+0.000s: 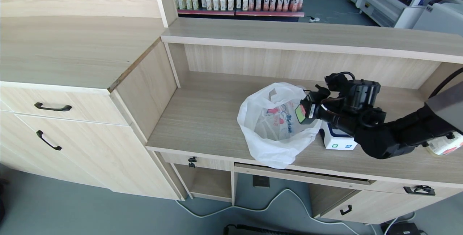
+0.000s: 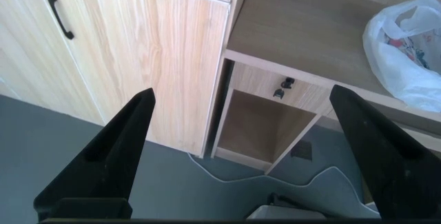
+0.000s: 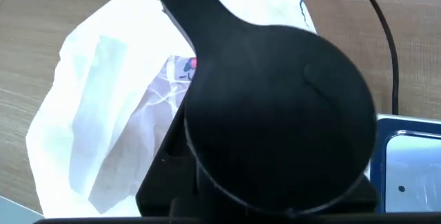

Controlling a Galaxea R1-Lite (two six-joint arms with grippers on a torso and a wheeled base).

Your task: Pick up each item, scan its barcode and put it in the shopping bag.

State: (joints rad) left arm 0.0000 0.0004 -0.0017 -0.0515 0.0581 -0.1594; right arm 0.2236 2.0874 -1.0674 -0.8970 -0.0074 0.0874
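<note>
Head view is showing the right pincer (image 1: 308,111) pinching a small dark green-faced packet (image 1: 300,114) at the rim of the white plastic shopping bag (image 1: 266,152), needing centring before releasing; the left pincer (image 2: 242,93) is hanging spread.

I can read nothing here. The white plastic shopping bag (image 1: 264,148) near the front edge of the desk (image 1: 202,119) carries red and blue print, too small to make out; the white box (image 1: 334,141) just beside it shows a green mark and a blue one on its front.
</note>
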